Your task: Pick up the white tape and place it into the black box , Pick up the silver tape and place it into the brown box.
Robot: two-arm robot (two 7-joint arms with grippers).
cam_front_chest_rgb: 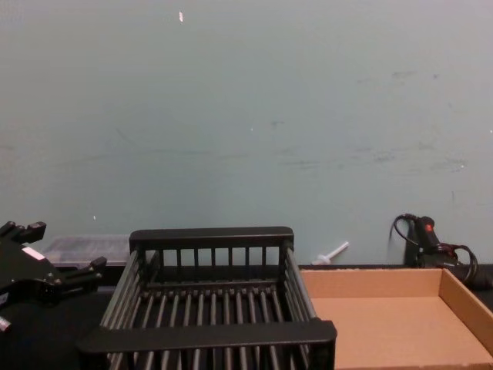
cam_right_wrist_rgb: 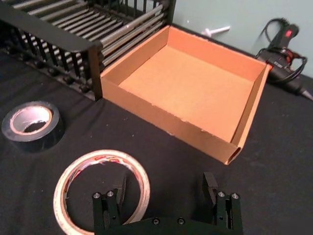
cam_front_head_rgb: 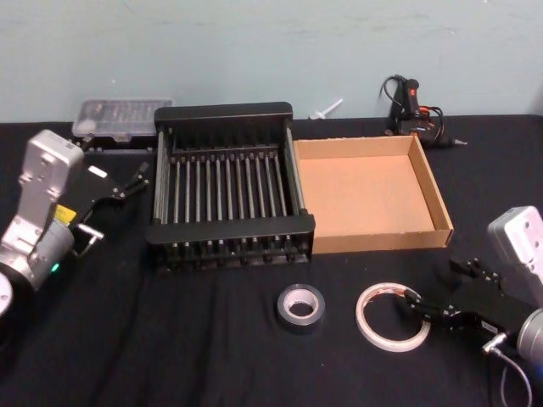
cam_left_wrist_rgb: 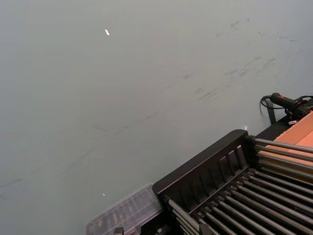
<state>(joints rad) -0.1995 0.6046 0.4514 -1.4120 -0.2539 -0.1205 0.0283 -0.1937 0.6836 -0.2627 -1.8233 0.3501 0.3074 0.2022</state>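
Black table (cam_front_head_rgb: 212, 339) — right hand (cam_right_wrist_rgb: 164, 188) straddling white tape (cam_right_wrist_rgb: 100, 188).

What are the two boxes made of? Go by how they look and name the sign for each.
The black box looks like moulded plastic with a dull sheen: broad solid rims and thin slatted bars, though the bars could be coated metal. The brown box looks like matte cardboard: plain tan faces, thin low walls and slightly ragged cut edges.
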